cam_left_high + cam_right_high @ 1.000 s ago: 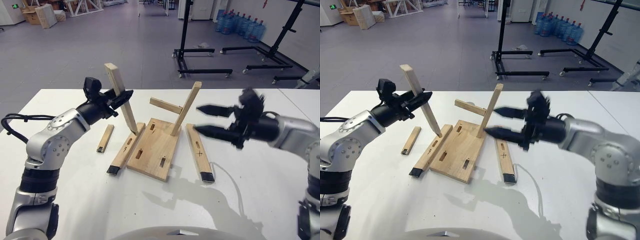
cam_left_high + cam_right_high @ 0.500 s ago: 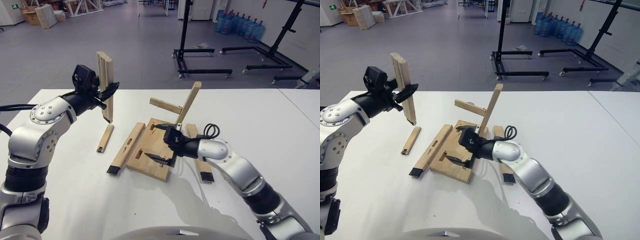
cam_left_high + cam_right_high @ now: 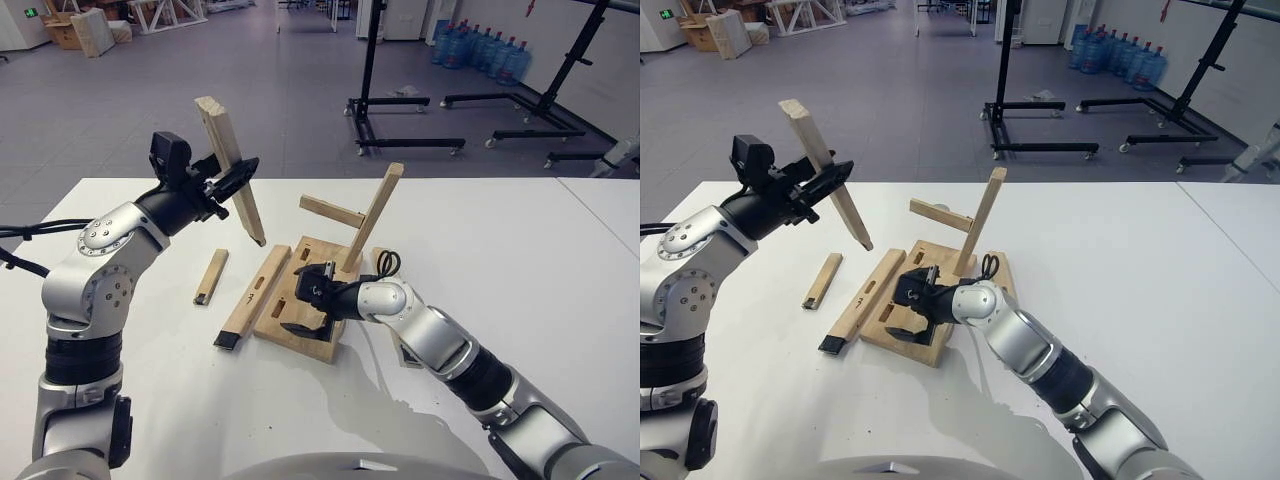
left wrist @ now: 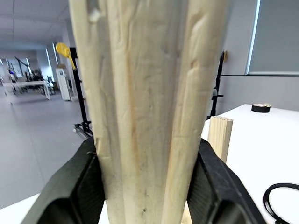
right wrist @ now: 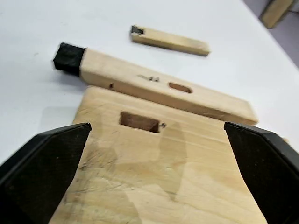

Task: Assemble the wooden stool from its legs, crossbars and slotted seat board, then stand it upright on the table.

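Note:
My left gripper (image 3: 228, 182) is shut on a wooden leg (image 3: 232, 170), held slanted in the air over the table's left side; its lower end hangs above a second leg (image 3: 255, 293) that lies flat beside the slotted seat board (image 3: 322, 256). A leg (image 3: 374, 215) with a crossbar (image 3: 331, 210) on it stands tilted in the board's far slot. My right gripper (image 3: 304, 300) is open low over the board's near left part, a finger on either side (image 5: 156, 126). A short crossbar (image 3: 211, 277) lies further left. A further leg (image 3: 1004, 268) lies right of the board, partly under my right arm.
The white table (image 3: 520, 250) has free room on the right and along the near edge. Black wheeled stands (image 3: 400, 110) and water bottles (image 3: 480, 48) are on the floor beyond the far edge. A black cable (image 3: 388, 264) loops at my right wrist.
My right gripper came down from the right to the seat board and has shifted toward its near left part. My left gripper has tipped the held leg from upright to slanted.

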